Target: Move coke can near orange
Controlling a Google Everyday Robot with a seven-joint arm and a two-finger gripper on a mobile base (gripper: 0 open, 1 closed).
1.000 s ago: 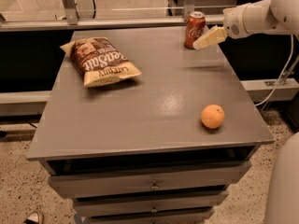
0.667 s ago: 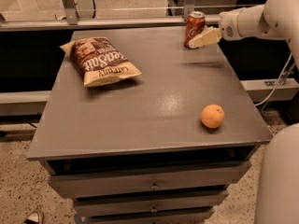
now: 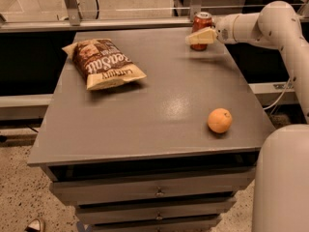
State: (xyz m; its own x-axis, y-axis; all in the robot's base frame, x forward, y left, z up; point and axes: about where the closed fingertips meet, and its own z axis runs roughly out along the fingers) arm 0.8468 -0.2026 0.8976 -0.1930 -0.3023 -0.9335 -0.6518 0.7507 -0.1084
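At the far left of your view, the brown and cream chip bag (image 3: 104, 63) lay flat on the grey table (image 3: 145, 120), towards its back left corner, with its printed face up and its lower end slanting towards the middle; below the tabletop you could see the fronts of the drawers (image 3: 157, 192) stacked one under another, each with a small knob at its centre. Moving right, the coke can (image 3: 202, 21) stood upright at the table's far edge, right of centre, with its silver top showing; the gripper (image 3: 197, 37) was right at it, having reached in from the right, and its cream tip crossed the front of the can's lower half, hiding that part from you; whether the gripper was closed on the can or merely sitting around it, you could not tell from this view. The orange (image 3: 219, 120) rested on the near right part of the table, close to the front edge, well apart from the can and with bare tabletop between them. Further right, the white arm (image 3: 263, 23) ran from the gripper out to the picture's right edge and bent downwards there; the robot's pale body (image 3: 282, 178) filled the lower right corner, beside the table.
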